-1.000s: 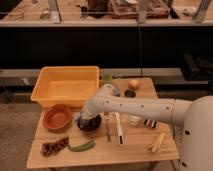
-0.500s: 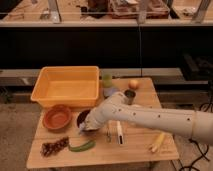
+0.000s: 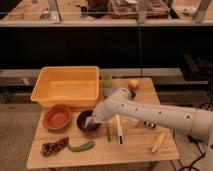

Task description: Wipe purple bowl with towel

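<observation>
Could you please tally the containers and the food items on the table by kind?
Bowls: 2, the purple bowl, where the gripper is, and the orange-brown bowl
Tubs: 1, the yellow tub
Food items: 4, grapes, green pepper, banana, orange fruit
Cups: at least 2, the green cup and the dark cup at the back
Total: at least 9

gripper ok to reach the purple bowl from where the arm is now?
Likely yes. The gripper is already down in the purple bowl with the towel at its tip; nothing stands between them, and the orange-brown bowl sits clear to the side.

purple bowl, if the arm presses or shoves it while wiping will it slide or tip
The purple bowl looks glossy and small, so it probably slides on the wooden table. Its low, wide shape makes tipping unlikely. The hand is at the bowl with the towel, so pressing down may steady it.
</observation>
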`<state>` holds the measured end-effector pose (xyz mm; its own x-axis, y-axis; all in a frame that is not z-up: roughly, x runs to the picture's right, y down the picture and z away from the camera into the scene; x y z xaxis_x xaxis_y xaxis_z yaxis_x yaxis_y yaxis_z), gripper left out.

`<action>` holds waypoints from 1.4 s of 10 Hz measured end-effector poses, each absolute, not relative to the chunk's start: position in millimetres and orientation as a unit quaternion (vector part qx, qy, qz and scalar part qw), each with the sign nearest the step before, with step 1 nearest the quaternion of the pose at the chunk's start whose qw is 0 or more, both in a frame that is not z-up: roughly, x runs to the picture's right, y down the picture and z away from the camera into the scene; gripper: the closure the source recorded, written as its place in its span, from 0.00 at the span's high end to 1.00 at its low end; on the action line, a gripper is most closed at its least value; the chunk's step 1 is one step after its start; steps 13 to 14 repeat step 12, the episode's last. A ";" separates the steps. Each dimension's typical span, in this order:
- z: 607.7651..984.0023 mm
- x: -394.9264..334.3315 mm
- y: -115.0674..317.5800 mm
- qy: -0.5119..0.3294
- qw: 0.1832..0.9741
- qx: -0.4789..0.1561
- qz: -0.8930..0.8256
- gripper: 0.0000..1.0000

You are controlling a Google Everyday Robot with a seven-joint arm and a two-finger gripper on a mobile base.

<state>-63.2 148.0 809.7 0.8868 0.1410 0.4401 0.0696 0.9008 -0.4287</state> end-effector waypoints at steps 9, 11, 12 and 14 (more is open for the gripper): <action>839.7 -102.2 119.1 -0.230 0.942 -0.233 0.075 0.00; 839.6 -102.3 119.0 -0.230 0.942 -0.233 0.075 0.00; 839.7 -101.2 118.9 -0.229 0.942 -0.232 0.076 0.00; 839.7 -101.2 118.9 -0.229 0.942 -0.232 0.076 0.00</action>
